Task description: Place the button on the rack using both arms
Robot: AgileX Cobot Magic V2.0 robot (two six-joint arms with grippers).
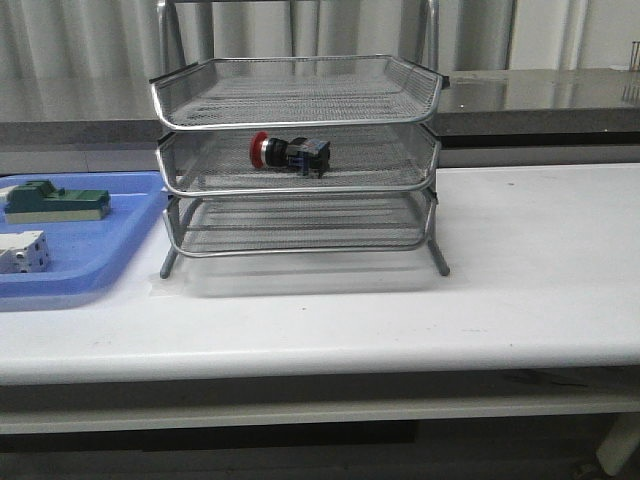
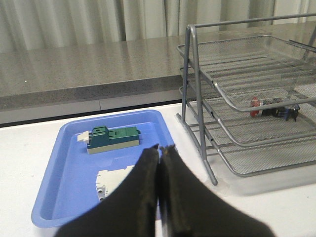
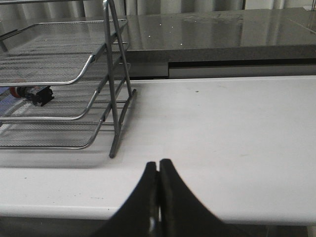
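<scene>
Button (image 1: 288,153) lying in rack's (image 1: 300,100) middle tier, left gripper (image 2: 161,148) and right gripper (image 3: 158,163) clear, jaws pressed together

Silver mesh rack (image 1: 297,100); red-black-blue button (image 1: 289,153); blue tray (image 1: 120,255); green block (image 1: 55,201); white block (image 1: 22,251).

A lab-like workroom: white bench (image 1: 520,290), grey counter (image 1: 560,100), curtained wall (image 1: 80,40).

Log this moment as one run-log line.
button: lying in middle tier of rack | left pincer: shut, empty | right pincer: shut, empty
</scene>
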